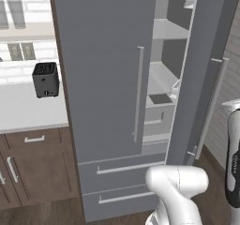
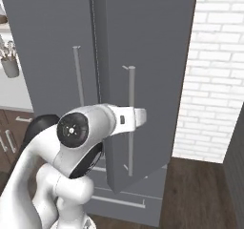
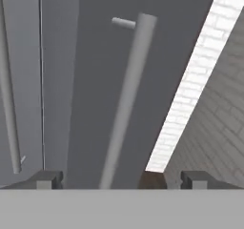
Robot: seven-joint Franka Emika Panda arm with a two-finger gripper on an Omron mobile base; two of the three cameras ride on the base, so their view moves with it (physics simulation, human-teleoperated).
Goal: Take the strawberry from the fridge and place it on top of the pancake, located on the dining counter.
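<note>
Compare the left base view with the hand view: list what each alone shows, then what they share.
Left base view alone: the fridge interior past the part-open right door, with pale shelves, plus a black toaster on the white counter and brown cabinets below.

Hand view alone: the gripper fingertips, spread wide apart, straddling the base of the door handle seen close up, and a strip of white brick wall.

Shared: the grey fridge doors and their silver bar handles.

The hand (image 3: 121, 179) spreads its fingertips either side of the fridge (image 3: 90, 80) door's handle (image 3: 127, 99).
</note>
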